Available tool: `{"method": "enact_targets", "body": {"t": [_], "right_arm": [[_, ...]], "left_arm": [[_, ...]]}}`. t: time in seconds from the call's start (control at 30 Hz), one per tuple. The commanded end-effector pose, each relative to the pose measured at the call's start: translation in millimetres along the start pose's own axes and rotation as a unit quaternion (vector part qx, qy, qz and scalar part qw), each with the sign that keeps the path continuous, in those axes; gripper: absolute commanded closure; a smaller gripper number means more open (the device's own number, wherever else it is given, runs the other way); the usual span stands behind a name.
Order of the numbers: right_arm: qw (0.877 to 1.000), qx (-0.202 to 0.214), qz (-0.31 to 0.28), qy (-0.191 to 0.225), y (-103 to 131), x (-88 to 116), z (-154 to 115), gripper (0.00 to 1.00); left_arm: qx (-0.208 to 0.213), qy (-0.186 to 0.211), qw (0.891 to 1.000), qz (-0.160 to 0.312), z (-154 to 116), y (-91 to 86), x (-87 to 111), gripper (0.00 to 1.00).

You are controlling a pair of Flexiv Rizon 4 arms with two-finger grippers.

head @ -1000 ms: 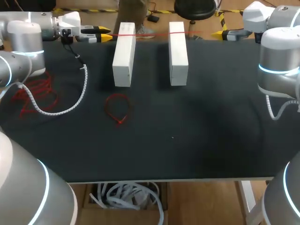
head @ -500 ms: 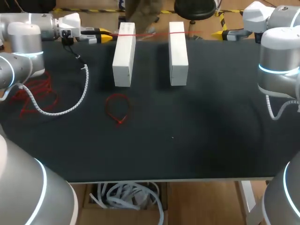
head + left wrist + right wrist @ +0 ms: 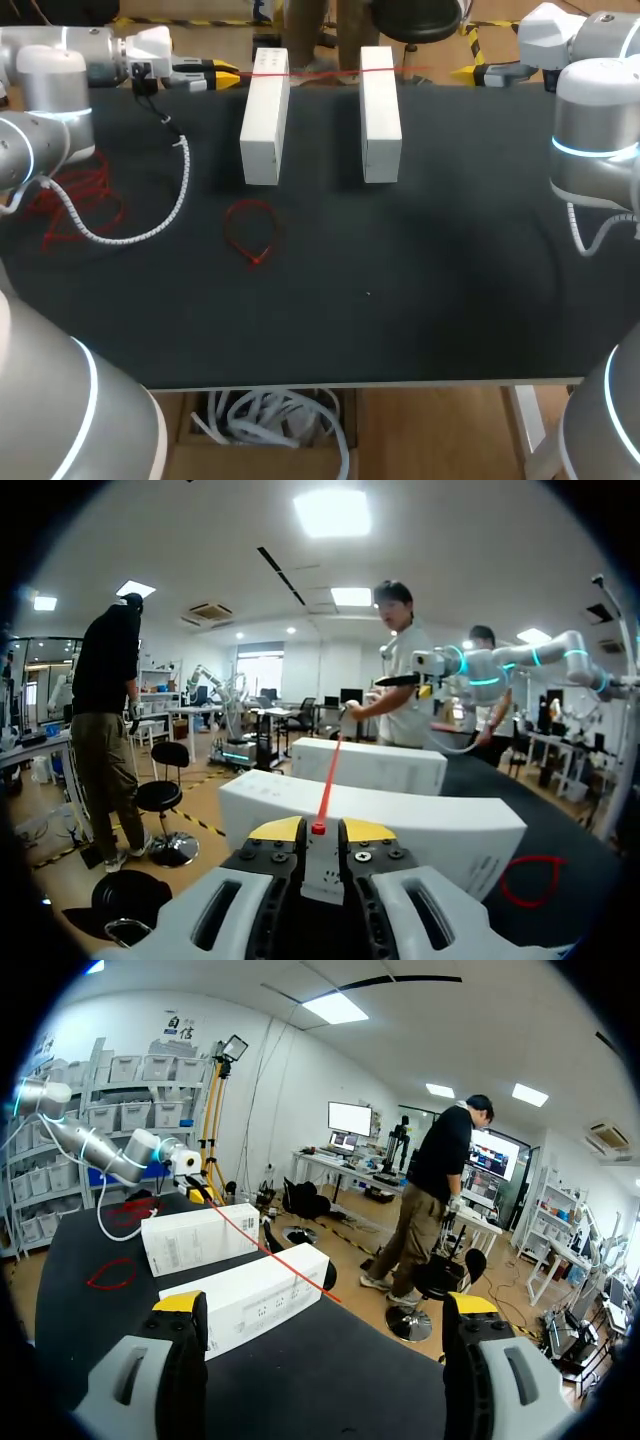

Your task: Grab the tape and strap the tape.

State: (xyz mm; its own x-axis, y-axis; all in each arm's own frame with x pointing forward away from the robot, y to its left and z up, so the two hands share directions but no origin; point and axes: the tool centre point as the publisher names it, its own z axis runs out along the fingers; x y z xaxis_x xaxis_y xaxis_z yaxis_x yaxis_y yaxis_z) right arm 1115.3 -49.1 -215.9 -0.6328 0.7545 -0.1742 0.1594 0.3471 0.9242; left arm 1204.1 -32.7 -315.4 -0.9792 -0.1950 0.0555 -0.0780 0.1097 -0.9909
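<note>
Tape comes first for you: the red tape runs in a straight line over the far ends of two white boxes. They lie side by side on the black desk, near its far edge. The tape passes over the top of the white box closer to your left arm, then over the second white box beside it. It extends a little past that one toward your right arm.

Your left hand sits at the far left of the desk, just beside the first box. Its yellow tips are nearly together, closing on one end of the tape between them. From that wrist you see the tape run straight ahead out of the tips and over both boxes.

Your right hand is at the far right of the desk, well apart from the second box. Its fingers stand wide apart and grip nothing. The tape's free end lies ahead of this hand and touches neither finger.

Nearer you on the desk, a small red loop lies in front of the first box, apart from it. A tangle of red ties lies by the left edge. A white coiled cable from your left arm curves over the desk beside that tangle.
</note>
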Motion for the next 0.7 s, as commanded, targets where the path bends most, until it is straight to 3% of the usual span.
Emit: {"method": "enact_targets", "body": {"t": [0.03,0.13,0.47,0.7], "right_arm": [[1.000,0.000,0.000,0.000,-0.1,0.1,-0.6,0.00],[1.000,0.000,0.000,0.000,-0.1,0.1,-0.6,0.00],[1.000,0.000,0.000,0.000,-0.1,0.1,-0.6,0.00],[1.000,0.000,0.000,0.000,-0.1,0.1,-0.6,0.00]], "left_arm": [[0.001,0.007,1.000,0.000,0.5,1.0,-5.5,0.90],[0.000,0.006,1.000,-0.001,0.4,0.8,-5.5,1.00],[0.008,0.014,1.000,0.005,-0.2,-3.9,-2.3,1.00],[0.031,0.025,0.999,0.018,-4.2,-23.5,12.3,1.00]]}}
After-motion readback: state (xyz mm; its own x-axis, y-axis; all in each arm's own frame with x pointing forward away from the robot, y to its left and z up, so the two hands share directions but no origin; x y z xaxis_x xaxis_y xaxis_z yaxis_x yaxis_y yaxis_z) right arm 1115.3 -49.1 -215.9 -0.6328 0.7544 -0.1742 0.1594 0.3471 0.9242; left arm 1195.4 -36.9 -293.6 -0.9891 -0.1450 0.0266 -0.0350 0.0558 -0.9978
